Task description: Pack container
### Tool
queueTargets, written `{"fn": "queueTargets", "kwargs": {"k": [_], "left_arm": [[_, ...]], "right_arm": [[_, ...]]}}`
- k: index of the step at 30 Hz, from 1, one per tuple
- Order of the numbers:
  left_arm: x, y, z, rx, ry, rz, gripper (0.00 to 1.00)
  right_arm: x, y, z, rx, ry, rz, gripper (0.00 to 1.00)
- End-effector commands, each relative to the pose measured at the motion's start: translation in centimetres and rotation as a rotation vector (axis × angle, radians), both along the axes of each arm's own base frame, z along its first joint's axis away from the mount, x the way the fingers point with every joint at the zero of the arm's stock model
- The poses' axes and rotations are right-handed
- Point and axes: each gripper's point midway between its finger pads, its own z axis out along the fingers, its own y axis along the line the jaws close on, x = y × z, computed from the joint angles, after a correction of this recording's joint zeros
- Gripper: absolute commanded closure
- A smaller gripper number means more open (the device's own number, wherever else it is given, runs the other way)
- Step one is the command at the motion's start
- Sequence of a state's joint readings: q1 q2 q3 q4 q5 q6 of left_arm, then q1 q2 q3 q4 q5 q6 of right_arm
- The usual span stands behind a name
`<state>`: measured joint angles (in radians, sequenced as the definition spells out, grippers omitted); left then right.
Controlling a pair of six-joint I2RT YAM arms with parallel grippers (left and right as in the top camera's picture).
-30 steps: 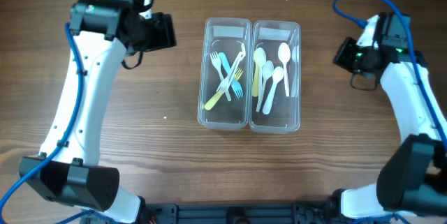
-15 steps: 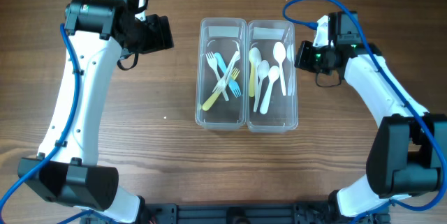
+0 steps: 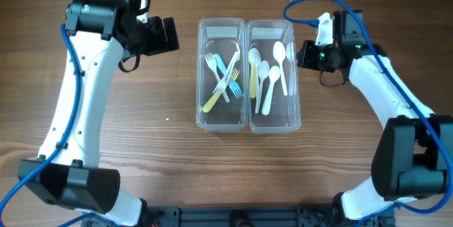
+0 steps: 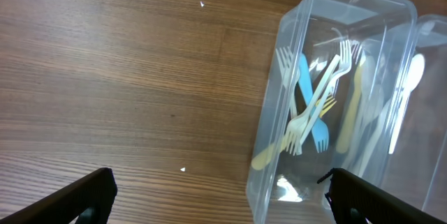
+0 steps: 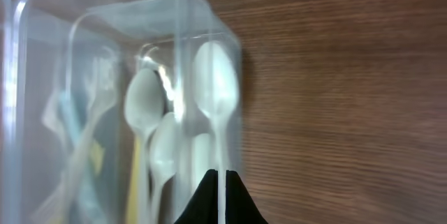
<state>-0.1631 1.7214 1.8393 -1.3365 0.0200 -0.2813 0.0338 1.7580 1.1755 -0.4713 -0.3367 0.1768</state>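
Container: we see one clear twin tray (image 3: 221, 30) in the middle of the table (image 3: 141, 149), between the two arms.
Tubs: two, joined side by side.
Forks: we count five in the left tub (image 3: 225, 78), three white, one blue and one yellow, lying crossed over each other.
Spoons: we count five in the right tub (image 3: 279, 51), four white and one pale yellow, lying roughly lengthwise.
Left gripper: (image 4: 223, 196) jaws spread wide with nothing between them, over bare wood just left of the tray.
Right gripper: (image 5: 220, 197) jaws pressed together, empty, tip at the right tub's outer wall; we cannot tell whether it touches.
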Motion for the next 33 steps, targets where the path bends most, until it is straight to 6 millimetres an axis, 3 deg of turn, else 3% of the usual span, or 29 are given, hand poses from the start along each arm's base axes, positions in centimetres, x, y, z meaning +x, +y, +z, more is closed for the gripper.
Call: {"fn": "queueTargets", "kwargs": {"k": [1, 4, 6, 8, 11, 15, 17, 19, 20, 21, 22, 29, 33], "left_arm": [[-0.3, 0.5, 0.1, 0.056, 0.001, -0.096, 0.00], [-0.4, 0.8, 1.1, 0.068, -0.033, -0.098, 0.00], [-0.5, 1.2, 2.9, 0.082, -0.099, -0.087, 0.00], [-0.9, 1.6, 5.3, 0.098, -0.185, -0.083, 0.00], [-2.1, 1.8, 8.7, 0.104, -0.300, -0.110, 0.00], [-4.5, 2.6, 12.8, 0.110, -0.434, -0.090, 0.00], [-6.1, 2.9, 14.3, 0.105, -0.480, -0.086, 0.00], [-7.9, 3.2, 15.3, 0.103, -0.502, -0.084, 0.00], [-8.5, 3.3, 15.5, 0.103, -0.506, -0.084, 0.00], [-8.9, 3.4, 15.6, 0.106, -0.509, -0.081, 0.00], [-9.2, 3.6, 15.6, 0.112, -0.511, -0.077, 0.00], [-10.7, 4.1, 14.2, 0.132, -0.434, -0.077, 0.00], [-10.7, 4.1, 14.2, 0.133, -0.432, -0.077, 0.00]], "right_arm": [[2.4, -3.9, 5.6, -0.163, -0.184, 0.008, 0.96], [3.0, -6.1, 13.5, -0.261, -0.382, -0.009, 0.96], [1.9, -6.3, 18.8, -0.293, -0.515, -0.003, 0.96], [0.3, -6.2, 22.6, -0.318, -0.613, 0.004, 0.96], [-2.6, -6.0, 27.4, -0.332, -0.733, -0.006, 0.96], [-6.7, -5.8, 31.4, -0.345, -0.832, -0.015, 0.95], [-8.7, -5.7, 32.4, -0.346, -0.854, -0.019, 0.89], [-10.3, -5.7, 32.9, -0.348, -0.860, -0.019, 0.74], [-10.9, -5.6, 33.0, -0.347, -0.861, -0.019, 0.53], [-11.2, -5.6, 33.0, -0.347, -0.858, -0.019, 0.41], [-11.4, -5.6, 33.0, -0.347, -0.856, -0.019, 0.01], [-10.6, -5.6, 31.3, -0.345, -0.795, -0.008, 0.00], [-9.0, -5.7, 28.6, -0.338, -0.700, 0.007, 0.00]]}}
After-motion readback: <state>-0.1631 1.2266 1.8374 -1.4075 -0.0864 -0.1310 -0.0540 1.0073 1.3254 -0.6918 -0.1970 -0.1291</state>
